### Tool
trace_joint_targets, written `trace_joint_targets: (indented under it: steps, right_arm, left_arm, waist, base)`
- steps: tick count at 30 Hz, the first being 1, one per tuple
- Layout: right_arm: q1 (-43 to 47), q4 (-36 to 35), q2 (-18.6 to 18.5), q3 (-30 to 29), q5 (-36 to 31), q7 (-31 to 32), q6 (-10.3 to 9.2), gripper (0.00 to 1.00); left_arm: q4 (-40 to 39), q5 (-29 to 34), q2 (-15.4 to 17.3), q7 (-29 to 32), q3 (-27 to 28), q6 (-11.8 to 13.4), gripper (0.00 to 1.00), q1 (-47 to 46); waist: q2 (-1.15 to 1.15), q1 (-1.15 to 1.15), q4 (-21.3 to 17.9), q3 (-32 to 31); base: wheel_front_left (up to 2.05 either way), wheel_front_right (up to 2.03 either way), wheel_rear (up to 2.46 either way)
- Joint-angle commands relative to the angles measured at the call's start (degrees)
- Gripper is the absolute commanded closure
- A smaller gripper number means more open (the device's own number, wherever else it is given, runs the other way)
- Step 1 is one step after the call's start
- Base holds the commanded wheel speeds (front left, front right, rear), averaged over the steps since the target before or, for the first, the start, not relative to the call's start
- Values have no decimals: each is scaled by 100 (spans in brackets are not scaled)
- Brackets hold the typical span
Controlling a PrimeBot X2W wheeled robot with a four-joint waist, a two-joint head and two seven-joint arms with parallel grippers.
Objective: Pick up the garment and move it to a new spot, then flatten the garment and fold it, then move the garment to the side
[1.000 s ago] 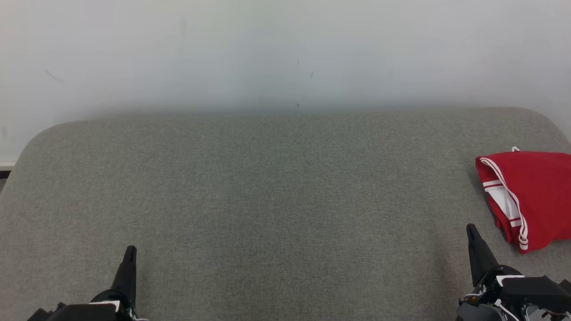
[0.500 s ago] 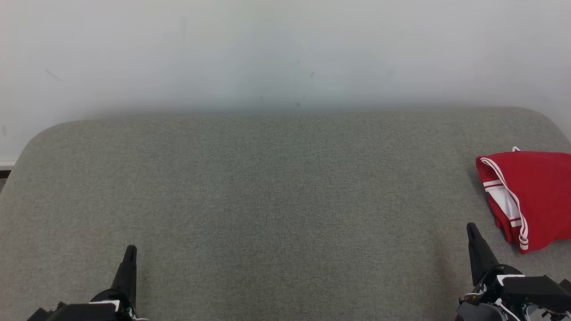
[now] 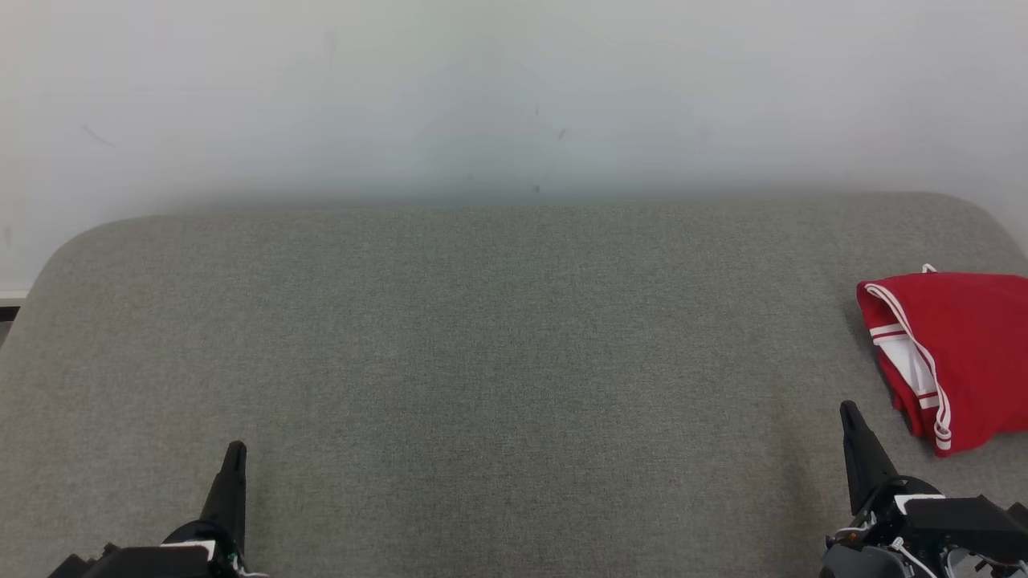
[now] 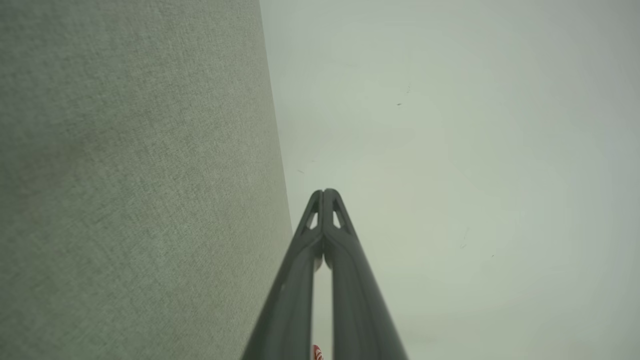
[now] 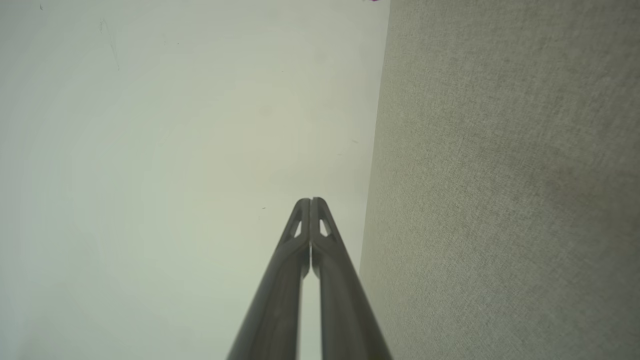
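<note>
My left gripper [image 3: 234, 448] sits low at the near left of the grey fabric surface [image 3: 482, 345], pointing away from me toward the pale wall [image 3: 514, 96]. In my left wrist view its two dark fingers [image 4: 345, 260] are pressed together tip to tip, with nothing between them. My right gripper [image 3: 846, 409] sits at the near right, and my right wrist view shows the same: closed up, tips touching, holding nothing.

The garment [image 3: 964, 353], red with white stripes along its edge, lies folded over on itself in a compact bundle at the right side of the surface, running off the right edge of my head view. It is just beyond and to the right of my right gripper, near it but not touching. A white cord [image 3: 928, 268] pokes out at its far edge. My left gripper is well apart from it, across the width of the surface. A sliver of red shows at the very bottom of my left wrist view, in the gap low down between the fingers
</note>
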Motion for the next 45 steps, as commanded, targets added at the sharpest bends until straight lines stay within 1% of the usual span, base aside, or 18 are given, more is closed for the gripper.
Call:
trace_joint_targets:
  steps: [1,45]
  right_arm:
    - [-38,-8,8,-6,10,17,-12,100]
    - [-38,-8,8,-5,11,16,-12,100]
  left_arm:
    - [-18,-34,25,-1,6,-16,100,-60]
    - [-19,-33,24,-1,7,-16,100,-58]
  waist:
    - [0,0,0,0]
    - [0,0,0,0]
  base:
    - [0,0,0]
    - [0,0,0]
